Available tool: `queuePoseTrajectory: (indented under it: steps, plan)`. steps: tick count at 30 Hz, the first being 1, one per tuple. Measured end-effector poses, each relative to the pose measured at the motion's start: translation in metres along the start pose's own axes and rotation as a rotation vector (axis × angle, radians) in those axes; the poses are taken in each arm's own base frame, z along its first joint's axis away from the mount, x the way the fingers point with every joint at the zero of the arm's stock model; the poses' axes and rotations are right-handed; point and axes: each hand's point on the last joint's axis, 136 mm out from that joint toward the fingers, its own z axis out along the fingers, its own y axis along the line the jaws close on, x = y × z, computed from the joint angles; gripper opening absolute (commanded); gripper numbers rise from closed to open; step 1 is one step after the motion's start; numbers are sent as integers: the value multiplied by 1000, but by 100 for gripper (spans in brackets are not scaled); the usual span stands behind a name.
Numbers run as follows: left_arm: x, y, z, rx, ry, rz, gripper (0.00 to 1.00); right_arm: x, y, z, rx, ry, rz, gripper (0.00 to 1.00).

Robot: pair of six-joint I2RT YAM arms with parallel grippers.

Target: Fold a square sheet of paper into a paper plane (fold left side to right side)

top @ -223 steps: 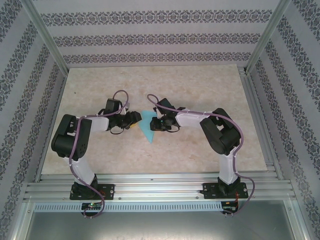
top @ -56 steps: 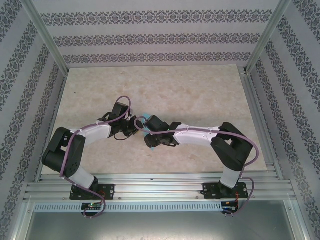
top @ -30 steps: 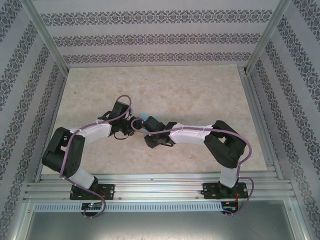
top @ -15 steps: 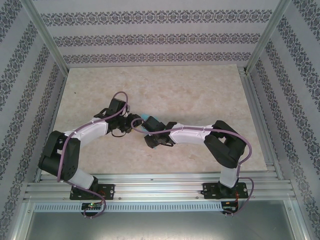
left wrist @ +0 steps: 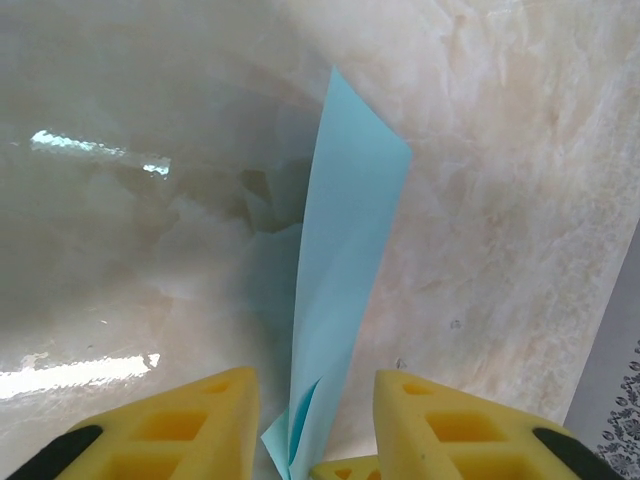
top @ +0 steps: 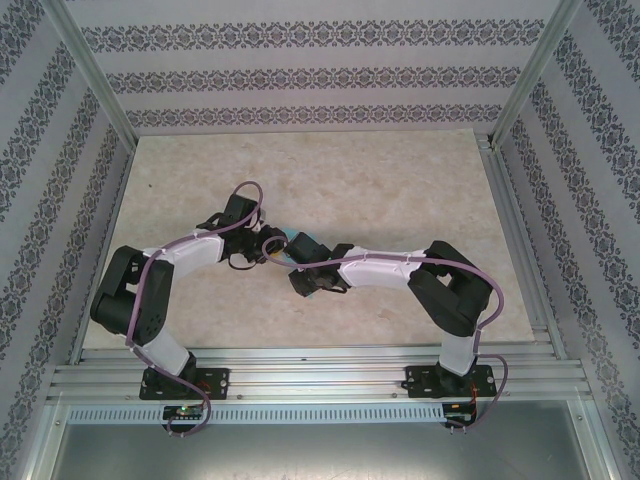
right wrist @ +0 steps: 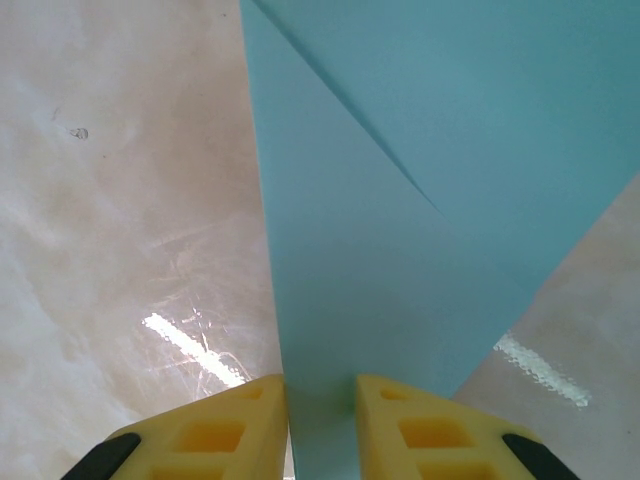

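The tabletop (top: 400, 170) is a pale marbled surface — cream with faint beige veining, glossy enough to throw back bright streaks of light in the wrist views. Patterned wallpaper (top: 300, 75) rises behind its far edge and along both sides, in grey ornamental bands on white. Aluminium posts (top: 85, 70) stand at the far corners, leaning outward in the overhead view — a ribbed aluminium rail (top: 320, 378) runs along the near edge, and slim metal rails border the right side

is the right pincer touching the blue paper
Touching. In the right wrist view the right pincer has both yellow fingers pressed against the folded blue paper, which runs down between them with no gap on either side.
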Motion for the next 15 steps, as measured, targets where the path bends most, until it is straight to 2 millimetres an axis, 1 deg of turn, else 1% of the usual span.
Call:
queuePoseTrajectory:
  steps: [9, 15]
  plan:
    - [-1, -2, 2, 12, 0, 5, 22, 0, 1, 0, -6, 2, 0, 24]
    - [-1, -4, 2, 19, 2, 8, 11, 0, 1, 0, -6, 2, 0, 24]
